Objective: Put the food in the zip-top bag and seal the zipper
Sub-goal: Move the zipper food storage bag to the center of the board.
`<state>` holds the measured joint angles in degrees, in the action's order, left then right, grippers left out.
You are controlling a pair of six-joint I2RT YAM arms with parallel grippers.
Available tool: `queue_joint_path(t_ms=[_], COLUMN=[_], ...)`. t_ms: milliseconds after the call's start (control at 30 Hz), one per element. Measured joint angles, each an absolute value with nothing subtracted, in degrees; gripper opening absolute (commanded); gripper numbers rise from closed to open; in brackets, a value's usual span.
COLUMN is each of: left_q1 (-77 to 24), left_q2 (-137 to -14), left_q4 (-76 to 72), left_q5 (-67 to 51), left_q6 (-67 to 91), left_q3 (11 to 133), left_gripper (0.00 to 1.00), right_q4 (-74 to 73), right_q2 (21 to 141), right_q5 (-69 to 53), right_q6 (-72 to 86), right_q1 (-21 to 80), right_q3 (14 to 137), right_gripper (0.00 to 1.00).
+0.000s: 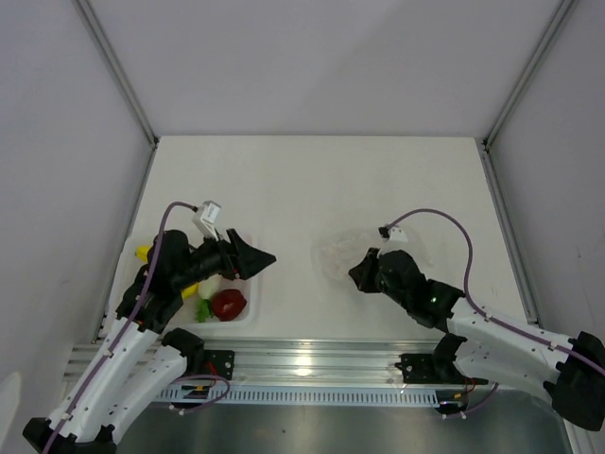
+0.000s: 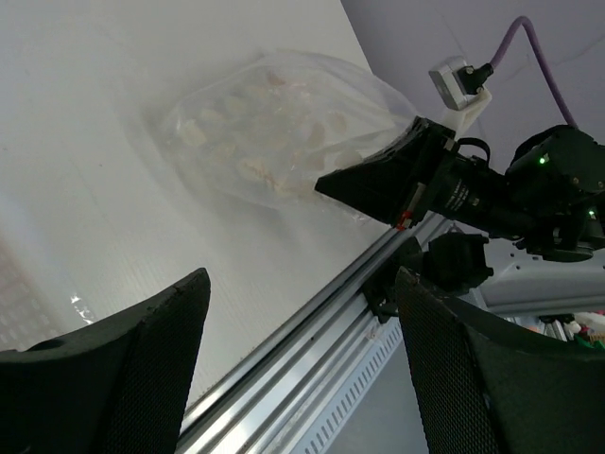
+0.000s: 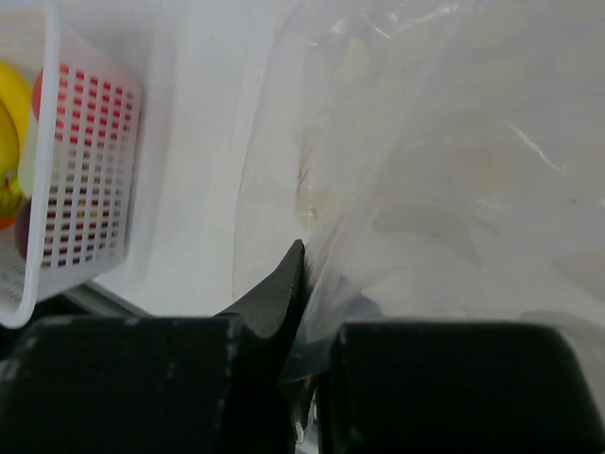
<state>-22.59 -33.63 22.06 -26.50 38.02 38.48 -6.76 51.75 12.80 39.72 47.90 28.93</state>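
The bag [image 1: 342, 252] is held up over the white table [image 1: 312, 180], right of the middle and toward the near edge. It is clear, crinkled and puffed up a little. In the left wrist view it [image 2: 274, 132] shows pale shapes through its skin, but what they are cannot be told. Its closure strip cannot be made out in any view.

The right gripper [image 1: 362, 274] is clenched on the near left edge of the bag. In its own camera the two dark fingers [image 3: 255, 378] are pressed together with the plastic [image 3: 444, 170] caught between them.

The food [image 1: 219, 303] lies in a shallow white tray [image 1: 248, 317] at the near left of the table, well apart from the bag. A red apple [image 1: 230, 305], a yellow banana [image 1: 190, 289] and some green leaves [image 1: 202, 309] show there; the rest is hidden under the arm.

The left gripper [image 1: 260, 260] hangs over the far right corner of the tray, pointing toward the bag. Its jaws stand wide apart with nothing between them [image 2: 298, 364].
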Motion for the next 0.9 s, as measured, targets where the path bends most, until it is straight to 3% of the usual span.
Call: queue_joint_path(t_ms=[67, 167, 200, 233, 300, 400, 733, 900], left_q1=[-24.8, -27.8, -28.5, -29.2, -30.3, -30.9, -31.0, -31.0], left_q2=[-33.8, -34.6, -34.6, -34.7, -34.6, -34.2, -33.4, -33.4], left_q4=[22.1, 22.1, 22.1, 22.1, 22.1, 22.1, 22.4, 22.4], left_q5=[-26.2, -25.6, -25.2, -25.0, -24.3, -23.8, -22.6, -22.6], left_q6=[38.4, 39.0, 39.1, 39.1, 39.4, 39.6, 39.6, 39.6], left_q3=[38.5, 38.5, 38.5, 38.5, 38.5, 38.4, 38.3, 38.3], left_gripper=[0.82, 0.84, 0.83, 0.83, 0.84, 0.84, 0.85, 0.84], right_q4=[-7.0, -6.3, -6.1, -6.0, -5.7, -4.6, -13.0, -22.4], right_q2=[51.8, 51.9, 52.2, 52.8, 54.5, 57.0, 53.4, 45.3], right_q5=[15.3, 18.2, 19.1, 19.7, 20.8, 20.5, 19.9, 21.5], right_q6=[42.0, 45.9, 47.2, 48.6, 50.1, 50.8, 52.2, 51.5], right_q1=[52.8, 58.4, 60.1, 61.6, 64.2, 66.5, 70.6, 64.4], right_q3=[28.3, 25.9, 24.9, 24.2, 23.4, 23.4, 30.3, 36.5], right_gripper=[0.08, 0.21, 0.41, 0.51, 0.67, 0.8, 0.8, 0.9])
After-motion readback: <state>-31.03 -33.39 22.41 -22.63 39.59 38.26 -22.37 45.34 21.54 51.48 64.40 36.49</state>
